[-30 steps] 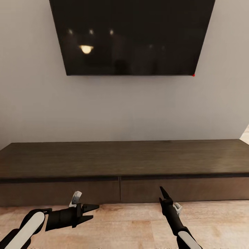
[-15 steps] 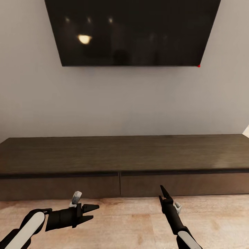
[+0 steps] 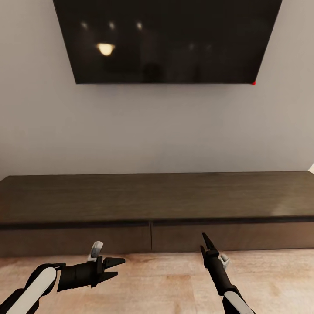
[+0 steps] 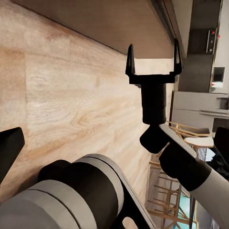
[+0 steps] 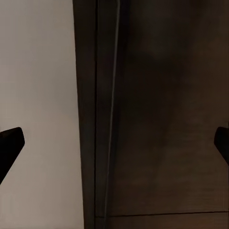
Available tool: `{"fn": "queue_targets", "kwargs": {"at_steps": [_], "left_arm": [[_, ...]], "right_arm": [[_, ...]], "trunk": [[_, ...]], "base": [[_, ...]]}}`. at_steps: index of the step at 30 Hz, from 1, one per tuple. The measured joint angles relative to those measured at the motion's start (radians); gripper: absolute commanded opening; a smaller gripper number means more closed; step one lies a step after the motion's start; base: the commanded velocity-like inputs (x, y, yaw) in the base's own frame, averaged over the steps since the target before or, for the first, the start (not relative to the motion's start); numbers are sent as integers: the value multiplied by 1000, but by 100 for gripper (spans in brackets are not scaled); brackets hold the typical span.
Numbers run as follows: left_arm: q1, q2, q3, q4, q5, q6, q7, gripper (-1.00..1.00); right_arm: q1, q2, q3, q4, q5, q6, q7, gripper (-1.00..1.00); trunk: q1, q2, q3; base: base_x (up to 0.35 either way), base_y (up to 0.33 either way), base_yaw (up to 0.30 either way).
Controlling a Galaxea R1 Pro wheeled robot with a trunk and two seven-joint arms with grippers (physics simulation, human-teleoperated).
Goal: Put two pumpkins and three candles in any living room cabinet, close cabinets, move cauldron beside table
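- I'm holding the left claw (image 3: 114, 268) wide open, gripping nothing.
- The right claw (image 4: 153, 59) is gaping wide, also gripping nothing.
- The cabinet (image 3: 157, 205) is sitting shut just ahead of both claws.

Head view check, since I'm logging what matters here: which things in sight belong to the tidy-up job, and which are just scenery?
Belongs to the job:
- cabinet, both drawer fronts shut
- left pincer, open and empty
- right pincer, open and empty

Just there:
- television on the wall
- wooden floor
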Motion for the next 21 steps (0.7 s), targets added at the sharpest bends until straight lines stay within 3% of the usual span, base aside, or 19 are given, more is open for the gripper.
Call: {"fn": "queue_targets", "kwargs": {"at_steps": [8,21], "left_arm": [[0,-1,0,0,0,0,0,100],[0,0,-1,0,0,0,0,100]], "right_arm": [[0,0,0,0,2,0,0,100],[0,0,0,2,3,-4,0,100]], "trunk": [[0,0,0],[0,0,0]], "base": [[197,0,0],[28,6,0]]}}
